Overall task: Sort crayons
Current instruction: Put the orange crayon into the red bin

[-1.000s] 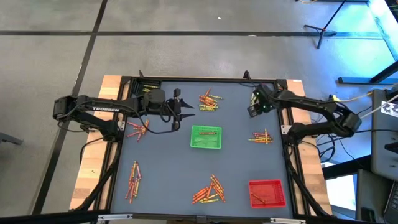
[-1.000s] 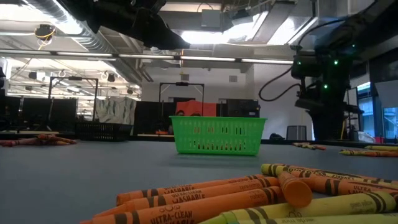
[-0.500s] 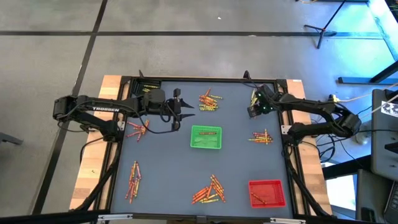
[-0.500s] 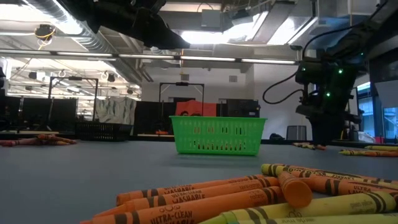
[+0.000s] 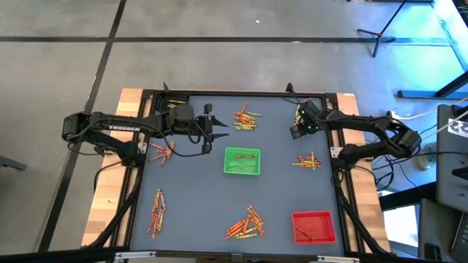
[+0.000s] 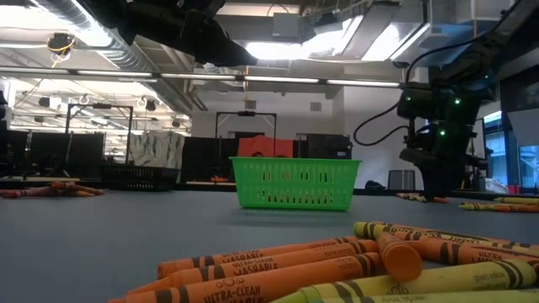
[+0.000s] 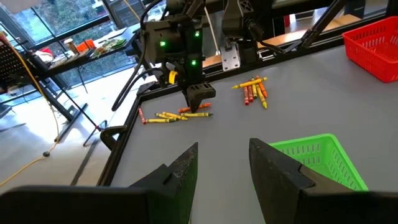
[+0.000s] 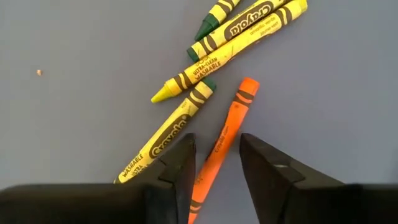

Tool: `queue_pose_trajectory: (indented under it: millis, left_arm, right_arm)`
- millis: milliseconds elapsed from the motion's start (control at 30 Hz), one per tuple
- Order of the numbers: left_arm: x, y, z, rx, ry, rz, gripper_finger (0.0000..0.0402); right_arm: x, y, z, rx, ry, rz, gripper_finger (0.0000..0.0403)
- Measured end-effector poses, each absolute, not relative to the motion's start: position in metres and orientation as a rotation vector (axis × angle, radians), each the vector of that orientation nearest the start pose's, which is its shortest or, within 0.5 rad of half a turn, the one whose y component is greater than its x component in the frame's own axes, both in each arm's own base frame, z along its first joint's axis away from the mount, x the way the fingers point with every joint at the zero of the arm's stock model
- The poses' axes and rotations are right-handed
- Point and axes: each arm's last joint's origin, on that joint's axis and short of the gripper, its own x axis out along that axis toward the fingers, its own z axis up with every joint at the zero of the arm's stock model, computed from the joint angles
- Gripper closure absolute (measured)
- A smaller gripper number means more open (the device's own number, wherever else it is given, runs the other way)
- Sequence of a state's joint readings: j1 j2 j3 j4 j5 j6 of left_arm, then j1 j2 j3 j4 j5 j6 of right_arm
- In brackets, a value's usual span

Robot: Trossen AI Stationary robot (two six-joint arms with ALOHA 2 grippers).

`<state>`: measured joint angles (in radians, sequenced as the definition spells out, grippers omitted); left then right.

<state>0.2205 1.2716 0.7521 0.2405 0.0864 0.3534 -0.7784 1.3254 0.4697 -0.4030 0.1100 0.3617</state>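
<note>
My right end effector (image 8: 214,163), fingers spread around but not yet pinching, hangs at the tabletop's (image 5: 190,190) two o'clock over a light, stiff, rolly orange crayon (image 8: 222,144), best grabbed mid-stick.

Dark jointed arms, white lettering, green lights.

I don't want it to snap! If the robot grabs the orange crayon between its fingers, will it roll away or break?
The orange crayon looks round and thin, so a nudge could roll it on the flat table. It looks stiff and probably light. A hard squeeze might snap it. The right tool is open around it.
</note>
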Motion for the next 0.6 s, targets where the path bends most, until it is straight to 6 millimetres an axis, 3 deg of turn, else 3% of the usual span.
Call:
queue_pose_trajectory:
  millis: [333,600]
  left_arm:
    - [0.271,0.058,0.260,0.308,0.296,0.083,0.0274]
    - [0.271,0.058,0.260,0.328,0.297,0.080,0.0274]
  right_arm:
    - [0.137,-0.141,0.133,0.657,1.134,-0.988,0.0388]
    - [0.137,-0.135,0.155,0.598,1.191,-0.964,0.0383]
